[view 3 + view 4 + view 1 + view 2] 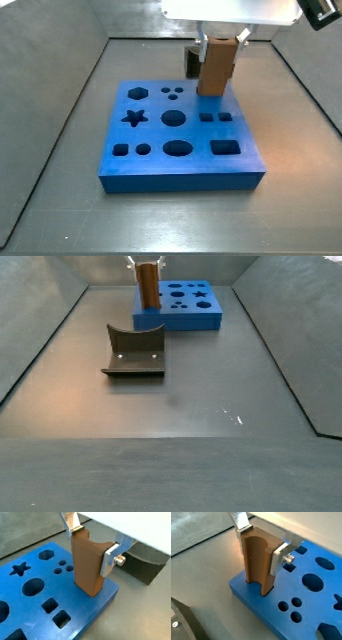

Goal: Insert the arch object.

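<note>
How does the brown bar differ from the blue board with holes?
The brown bar is tall and slim and stands upright; the blue board is wide and lies flat. The claw holds the bar at the board's edge; nothing holds the board. The board has many shaped holes; the bar has one curved groove.

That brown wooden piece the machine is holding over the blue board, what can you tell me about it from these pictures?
The brown piece is a tall, slim, wood-coloured bar, matte, with flat sides and one long face hollowed into a curved groove, plain in a wrist view. It stands upright at an edge of the blue board, its foot on or in the board; how deep cannot be told. The gripper clamps its upper end between two silver fingers. The board's other cut-outs are empty.
</note>
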Controlling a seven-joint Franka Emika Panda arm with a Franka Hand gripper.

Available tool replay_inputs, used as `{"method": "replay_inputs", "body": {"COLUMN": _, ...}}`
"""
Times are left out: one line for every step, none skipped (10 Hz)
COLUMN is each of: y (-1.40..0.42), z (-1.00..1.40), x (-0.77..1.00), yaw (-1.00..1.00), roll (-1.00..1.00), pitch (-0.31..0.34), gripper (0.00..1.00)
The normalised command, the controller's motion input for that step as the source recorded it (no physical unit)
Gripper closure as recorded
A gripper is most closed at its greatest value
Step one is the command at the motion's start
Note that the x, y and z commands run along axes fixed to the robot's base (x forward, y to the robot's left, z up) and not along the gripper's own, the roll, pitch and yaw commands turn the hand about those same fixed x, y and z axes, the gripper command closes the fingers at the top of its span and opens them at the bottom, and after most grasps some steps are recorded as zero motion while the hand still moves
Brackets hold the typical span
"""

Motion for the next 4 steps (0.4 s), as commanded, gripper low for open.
{"method": "replay_inputs", "body": {"y": 0.00, "z": -0.26, "x": 0.00, "yaw": 0.01, "roll": -0.01, "pitch": -0.084, "gripper": 1.00}}
{"method": "replay_inputs", "body": {"y": 0.00, "z": -0.21, "x": 0.00, "yaw": 0.01, "roll": -0.02, "pitch": -0.090, "gripper": 1.00}}
{"method": "replay_inputs", "body": {"y": 0.00, "z": 0.00, "x": -0.06, "yaw": 0.00, "roll": 0.00, "pitch": -0.039, "gripper": 1.00}}
{"method": "replay_inputs", "body": {"y": 0.00, "z": 0.00, "x": 0.00, "yaw": 0.00, "roll": 0.00, "pitch": 0.000, "gripper": 1.00}}
